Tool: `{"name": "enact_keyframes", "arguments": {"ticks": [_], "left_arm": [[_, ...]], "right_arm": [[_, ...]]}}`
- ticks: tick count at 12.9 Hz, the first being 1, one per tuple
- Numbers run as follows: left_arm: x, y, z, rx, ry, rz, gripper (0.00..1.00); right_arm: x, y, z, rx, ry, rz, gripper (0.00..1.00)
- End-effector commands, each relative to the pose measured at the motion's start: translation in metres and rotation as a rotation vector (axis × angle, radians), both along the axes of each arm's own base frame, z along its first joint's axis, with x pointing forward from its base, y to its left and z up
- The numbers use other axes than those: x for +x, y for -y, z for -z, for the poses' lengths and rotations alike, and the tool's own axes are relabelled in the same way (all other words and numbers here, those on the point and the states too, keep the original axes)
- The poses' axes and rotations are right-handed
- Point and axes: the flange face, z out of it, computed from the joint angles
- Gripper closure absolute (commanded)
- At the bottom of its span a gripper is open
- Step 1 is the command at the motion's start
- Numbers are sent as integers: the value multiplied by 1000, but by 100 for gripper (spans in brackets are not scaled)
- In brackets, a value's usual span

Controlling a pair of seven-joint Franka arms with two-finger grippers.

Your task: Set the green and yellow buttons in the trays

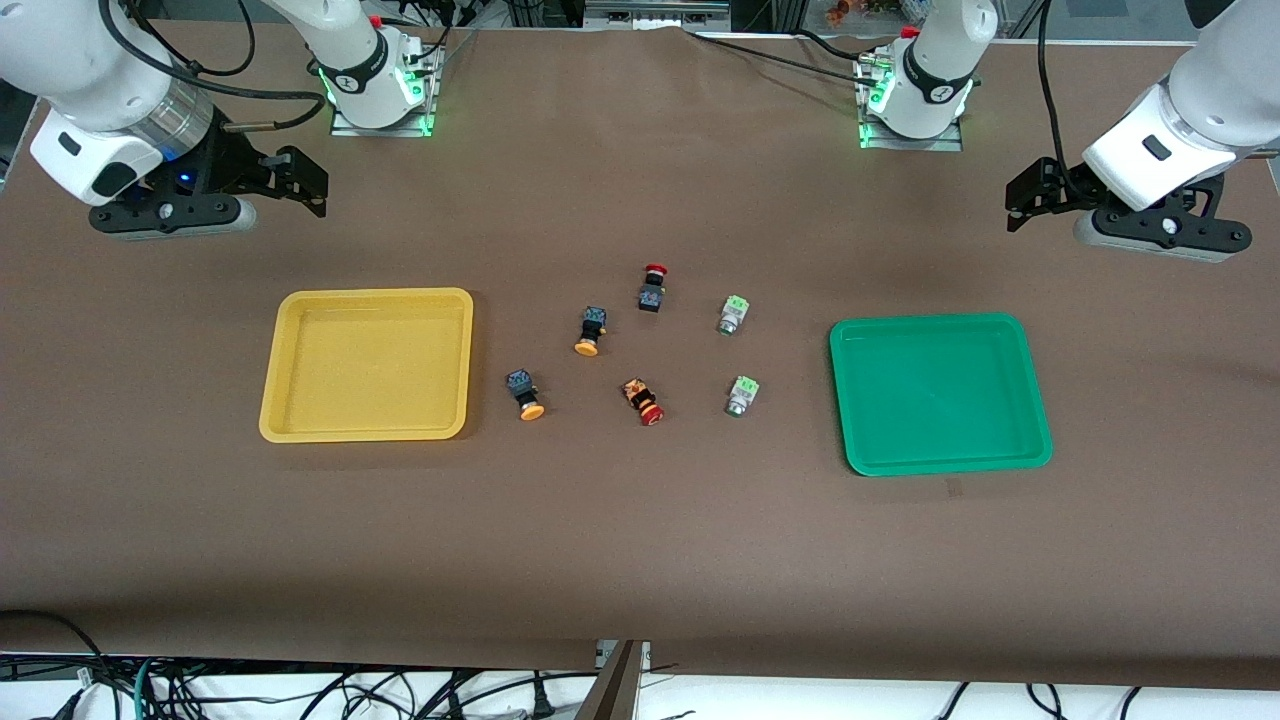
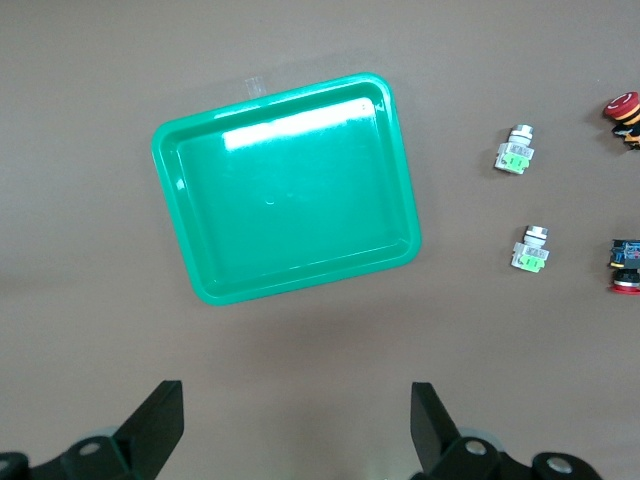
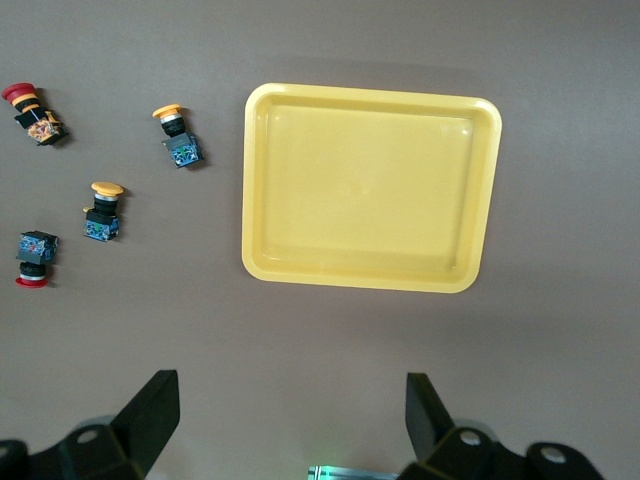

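Two yellow-capped buttons (image 1: 592,331) (image 1: 525,394) lie between the trays, nearer the yellow tray (image 1: 367,365). Two green-ended silver buttons (image 1: 734,315) (image 1: 741,396) lie nearer the green tray (image 1: 940,392). Both trays hold nothing. My right gripper (image 1: 312,185) is open and empty, up over bare table by the yellow tray (image 3: 370,185); its view shows the yellow buttons (image 3: 175,135) (image 3: 103,210). My left gripper (image 1: 1022,198) is open and empty, up over bare table by the green tray (image 2: 290,185); its view shows the green buttons (image 2: 515,150) (image 2: 531,250).
Two red-capped dark switches (image 1: 653,287) (image 1: 643,400) lie among the buttons at the table's middle. They also show in the left wrist view (image 2: 625,108) and the right wrist view (image 3: 32,112). The arm bases (image 1: 380,90) (image 1: 915,100) stand along the table's edge farthest from the front camera.
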Motion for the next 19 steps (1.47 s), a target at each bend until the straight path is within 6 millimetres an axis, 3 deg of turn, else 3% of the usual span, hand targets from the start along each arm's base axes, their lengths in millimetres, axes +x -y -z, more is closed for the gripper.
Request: {"name": "enact_keyframes", "arguments": {"ticks": [1,5,19], "left_arm": [[-1,1,-10,-15,0,-6,0],[-1,1,-9,-16,-2,-1,0],[0,2,-9,-14,0,-8,0]], "right_arm": [[0,1,-5,-18,11,9,0],[8,3,-10,-14,23,-8,0],[6,-16,2,-16,0,-33,0]]}}
